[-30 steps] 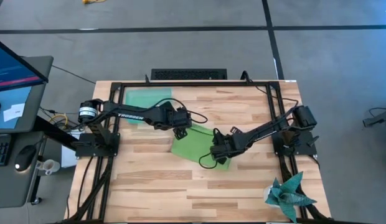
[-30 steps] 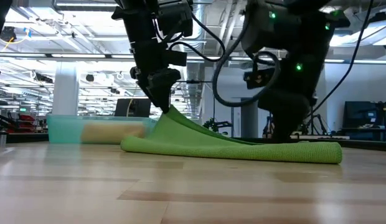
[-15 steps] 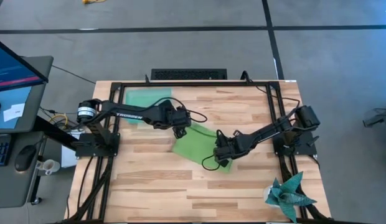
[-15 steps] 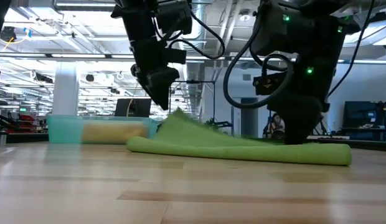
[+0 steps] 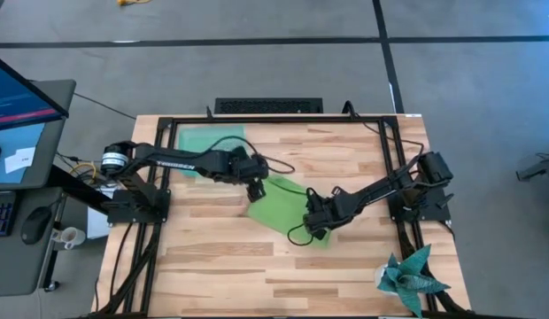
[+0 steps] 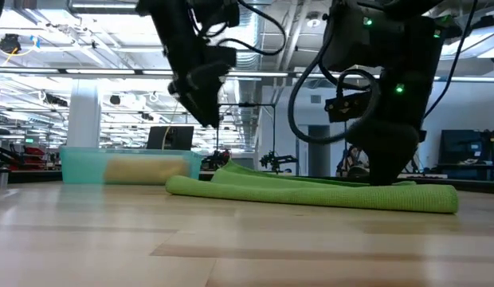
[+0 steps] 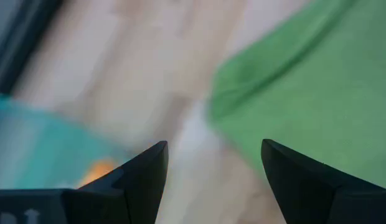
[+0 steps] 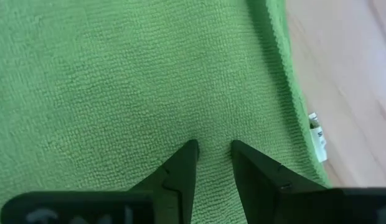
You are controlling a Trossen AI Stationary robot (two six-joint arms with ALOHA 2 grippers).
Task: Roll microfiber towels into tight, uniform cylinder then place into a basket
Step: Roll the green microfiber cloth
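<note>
Currently: lime green towel (image 5: 283,206) flat mid-table, unrolled; right gripper (image 8: 211,152) pressing on it, part open, left gripper (image 7: 211,155) spread empty above far corner; next, regrasp to roll towards basket (image 5: 199,142).

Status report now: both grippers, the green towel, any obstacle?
Left gripper open, above towel edge. Right gripper pressing on green towel, lying flat. Nothing in the way.

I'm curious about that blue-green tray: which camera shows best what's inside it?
The low view: through the basket wall an orange towel roll shows. The high view shows the basket partly under the left arm; the left wrist view blurs it; the right wrist view misses it.
</note>
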